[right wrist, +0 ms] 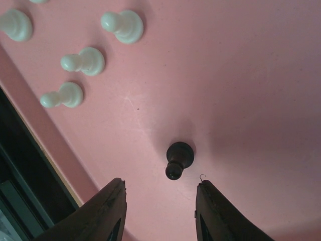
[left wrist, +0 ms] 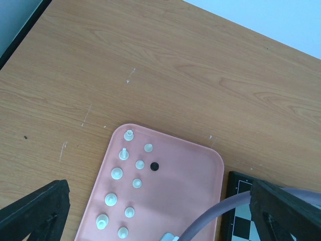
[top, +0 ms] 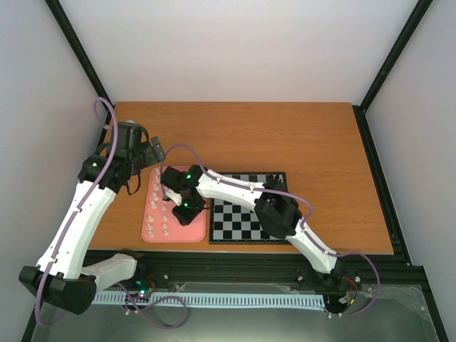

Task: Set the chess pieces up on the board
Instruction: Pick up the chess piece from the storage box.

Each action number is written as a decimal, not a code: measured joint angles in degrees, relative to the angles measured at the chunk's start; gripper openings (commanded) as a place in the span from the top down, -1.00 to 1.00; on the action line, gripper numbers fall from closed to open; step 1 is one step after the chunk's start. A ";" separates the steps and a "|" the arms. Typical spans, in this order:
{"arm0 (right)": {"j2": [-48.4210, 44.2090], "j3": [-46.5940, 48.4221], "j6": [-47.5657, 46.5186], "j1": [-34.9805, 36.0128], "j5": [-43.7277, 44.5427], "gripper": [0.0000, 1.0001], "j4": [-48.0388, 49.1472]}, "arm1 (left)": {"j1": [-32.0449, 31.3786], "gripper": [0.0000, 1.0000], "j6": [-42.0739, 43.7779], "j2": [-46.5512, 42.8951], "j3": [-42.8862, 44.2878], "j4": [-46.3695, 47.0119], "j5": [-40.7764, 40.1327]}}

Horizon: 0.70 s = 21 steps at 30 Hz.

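The right gripper (right wrist: 160, 193) hangs low over the smooth pink tray (right wrist: 241, 75), its two dark fingers parted and holding nothing. A black pawn (right wrist: 178, 159), glossy and round-headed on a flared base, stands just beyond the fingertips, in line with the gap and untouched. Farther out to the left stand cream pawns (right wrist: 83, 61). The left gripper (left wrist: 158, 201) is spread wide and empty, the checkered board (left wrist: 238, 193) by its right finger.

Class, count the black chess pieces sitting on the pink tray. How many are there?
2. One black piece sits on the pink tray, apart from the white pieces, just ahead of the right gripper, which is open; the other sits nearer the tray's back edge. Others may be hidden under the right arm.
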 measured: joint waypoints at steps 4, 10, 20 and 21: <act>1.01 0.72 -0.28 0.02 -0.11 0.16 -0.52 | 0.00 -0.99 0.00 -0.11 -0.02 -0.04 -0.13; 3.13 2.91 -0.50 0.02 0.00 0.22 -1.03 | 0.00 -0.99 0.00 -0.44 -0.35 -0.31 -0.26; 4.83 4.94 -0.90 0.02 1.40 0.66 -1.95 | 0.00 -0.99 0.02 -0.61 -0.37 -0.66 -0.79; 4.83 4.94 -0.83 0.02 1.60 0.74 -1.99 | 0.00 -0.99 0.02 -0.61 -0.37 -0.66 -0.79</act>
